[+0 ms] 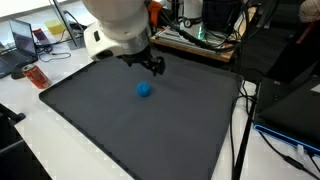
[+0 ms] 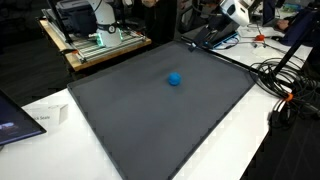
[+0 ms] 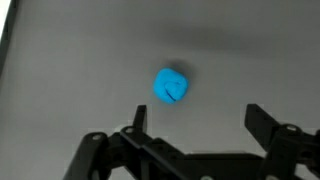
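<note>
Hovering gripper (image 3: 197,113), wide open, empty, nr ball (image 3: 171,86)

In the wrist view, the bottom edge cuts off the claw (image 3: 197,115) behind its fingers, and we see the ball (image 3: 171,86) clearly. In an exterior view, the top edge cuts off the arm (image 1: 120,22), and the bottom edge cuts the mat (image 1: 120,135).
</note>
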`<state>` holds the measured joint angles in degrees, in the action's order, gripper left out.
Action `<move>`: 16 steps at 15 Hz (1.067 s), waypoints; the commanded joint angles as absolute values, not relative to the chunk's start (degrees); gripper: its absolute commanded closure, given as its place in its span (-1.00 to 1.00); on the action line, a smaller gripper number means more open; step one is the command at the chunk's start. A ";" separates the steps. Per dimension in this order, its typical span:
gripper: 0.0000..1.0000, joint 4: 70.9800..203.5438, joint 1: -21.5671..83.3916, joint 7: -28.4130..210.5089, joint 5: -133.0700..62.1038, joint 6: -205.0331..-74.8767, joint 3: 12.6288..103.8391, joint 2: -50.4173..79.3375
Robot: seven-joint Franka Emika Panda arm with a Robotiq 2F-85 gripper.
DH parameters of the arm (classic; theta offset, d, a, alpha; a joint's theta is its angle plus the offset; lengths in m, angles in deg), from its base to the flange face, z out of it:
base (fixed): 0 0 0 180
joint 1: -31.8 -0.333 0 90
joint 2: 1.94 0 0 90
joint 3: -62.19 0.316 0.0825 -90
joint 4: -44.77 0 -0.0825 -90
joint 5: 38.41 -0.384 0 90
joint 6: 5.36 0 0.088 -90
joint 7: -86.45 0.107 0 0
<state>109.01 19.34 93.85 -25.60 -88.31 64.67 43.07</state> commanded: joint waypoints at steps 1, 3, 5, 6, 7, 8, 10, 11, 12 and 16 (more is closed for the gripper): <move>-1.00 116.37 23.81 89.04 -30.41 -91.53 65.87 38.27; -1.00 118.21 25.87 86.64 -32.40 -92.04 65.86 37.29; -1.00 119.72 27.65 84.39 -33.86 -92.52 65.70 36.47; -1.00 120.47 28.71 83.03 -34.63 -93.03 65.68 36.04; -1.00 121.11 29.69 82.03 -35.47 -93.47 65.63 35.76; -1.00 122.00 30.63 81.22 -36.27 -94.38 65.54 35.29; -1.00 124.24 32.61 79.62 -38.16 -97.30 65.43 34.18; -1.00 125.22 33.52 78.68 -38.99 -98.57 65.38 33.80; -1.00 126.32 34.35 77.85 -39.81 -100.00 65.34 33.39; -1.00 131.09 37.46 73.57 -42.98 -105.93 65.32 31.73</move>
